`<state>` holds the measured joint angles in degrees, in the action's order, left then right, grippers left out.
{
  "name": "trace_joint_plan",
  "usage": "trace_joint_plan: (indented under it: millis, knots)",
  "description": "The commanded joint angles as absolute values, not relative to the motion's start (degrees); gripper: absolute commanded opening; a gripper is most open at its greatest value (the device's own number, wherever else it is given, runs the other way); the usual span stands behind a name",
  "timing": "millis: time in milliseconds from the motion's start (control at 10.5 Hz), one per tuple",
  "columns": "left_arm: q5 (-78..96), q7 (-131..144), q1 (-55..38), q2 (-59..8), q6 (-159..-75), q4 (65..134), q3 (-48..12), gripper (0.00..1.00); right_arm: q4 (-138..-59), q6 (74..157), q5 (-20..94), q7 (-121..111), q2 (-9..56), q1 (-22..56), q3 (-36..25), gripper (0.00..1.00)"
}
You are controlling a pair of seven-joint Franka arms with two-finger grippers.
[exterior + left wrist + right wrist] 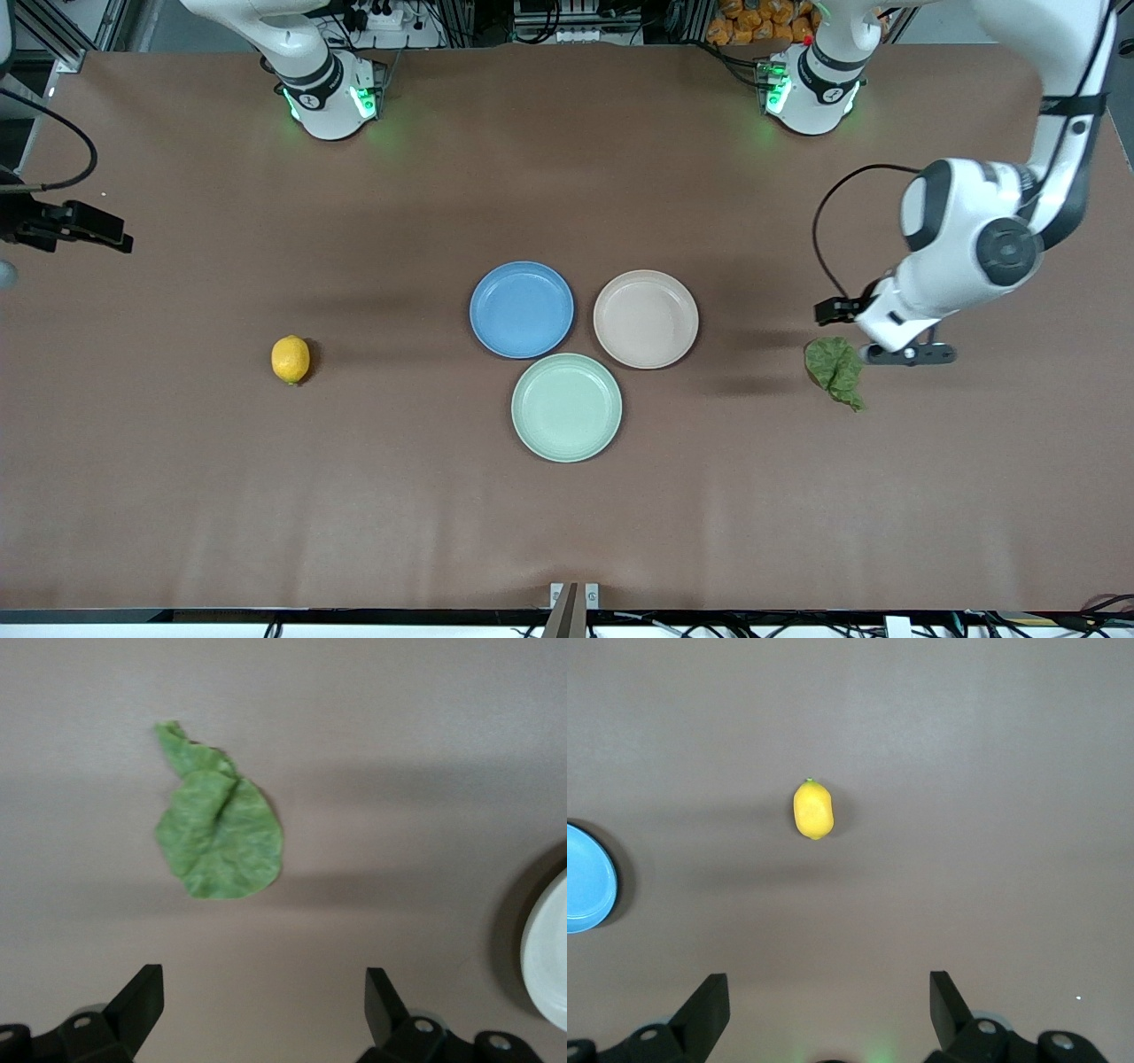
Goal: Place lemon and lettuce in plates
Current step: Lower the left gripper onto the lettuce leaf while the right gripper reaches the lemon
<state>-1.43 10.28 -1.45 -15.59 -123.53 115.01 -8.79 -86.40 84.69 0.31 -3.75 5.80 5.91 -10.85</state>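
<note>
The yellow lemon [291,359] lies on the brown table toward the right arm's end; it also shows in the right wrist view [813,810]. The dark green lettuce [834,370] lies flat toward the left arm's end and shows in the left wrist view [219,831]. The blue plate [522,309] and the beige-pink plate [646,318] sit side by side mid-table, both empty. My left gripper [911,354] hangs open and empty over bare table just beside the lettuce [263,1001]. My right gripper [84,232] is open and empty over the table's right-arm end [828,997].
A pale mint-green plate [567,407] sits nearer the front camera, touching close to both other plates. The blue plate's rim [586,877] shows in the right wrist view. A pale plate's rim [547,958] shows in the left wrist view; which plate I cannot tell.
</note>
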Motion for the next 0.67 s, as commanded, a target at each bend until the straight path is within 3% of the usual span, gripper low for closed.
trace_joint_plan:
  millis: [0, 381, 571]
  knots:
    - [-3.60, 12.30, -1.93, -19.85, -124.44, 111.80, -8.70, 1.00, -88.41, 86.91, 0.97, -3.43, 6.33, 6.24, -10.55, 1.00]
    - [-7.56, 12.66, -0.10, -25.30, -130.06, 111.80, -8.09, 1.00, -93.24, 91.49, 3.78, -3.51, 7.99, 6.59, -10.55, 1.00]
    - [-7.56, 12.83, 0.97, -28.55, -131.13, 108.48, -8.09, 1.00, -97.18, 94.46, 3.87, -3.60, 8.96, 6.59, -10.55, 1.00]
